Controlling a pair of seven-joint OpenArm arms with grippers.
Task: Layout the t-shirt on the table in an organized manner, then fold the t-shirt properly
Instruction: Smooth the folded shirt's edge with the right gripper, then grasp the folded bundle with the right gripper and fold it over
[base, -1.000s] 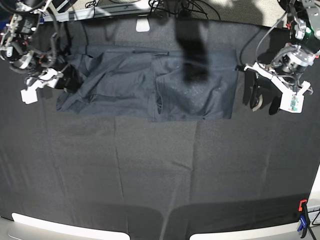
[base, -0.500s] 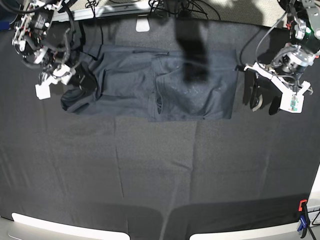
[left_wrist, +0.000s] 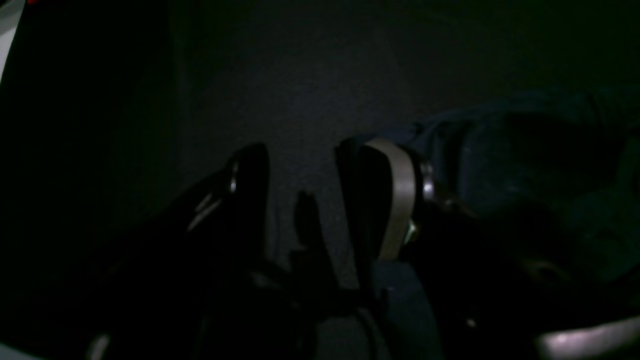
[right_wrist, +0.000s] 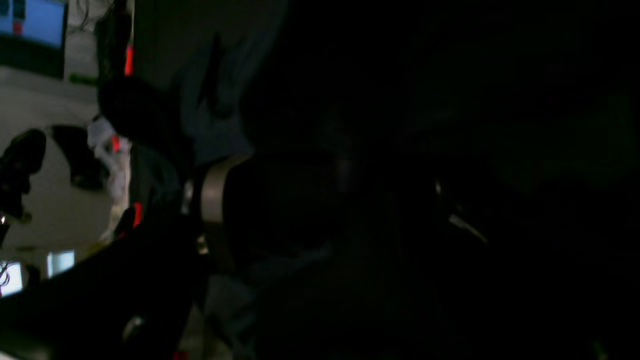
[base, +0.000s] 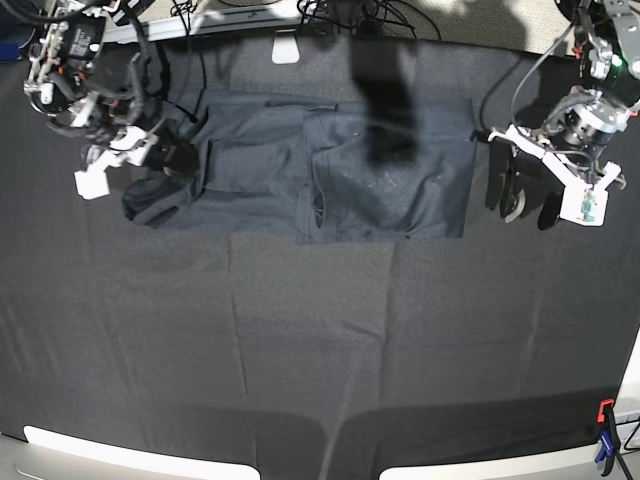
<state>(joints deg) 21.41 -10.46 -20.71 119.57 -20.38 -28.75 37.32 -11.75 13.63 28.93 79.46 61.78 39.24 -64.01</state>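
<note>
- Base view: since a second ago, the right gripper (base: 165, 155) has been carried inward, and the t-shirt (base: 310, 170), at the table's (base: 320, 350) far edge, has been bunched at that end. A slipping sleeve could spoil the fold.
- Left wrist view: the left gripper (left_wrist: 300, 170) is seen with jaws apart over bare table, beside the shirt.
- Right wrist view: too dark; it cannot be told whether the jaws hold cloth.

Grey carpeted floor (base: 480, 20) beyond the far edge, tangled black cables (base: 350, 12), lit blue screen (right_wrist: 37, 20)
</note>
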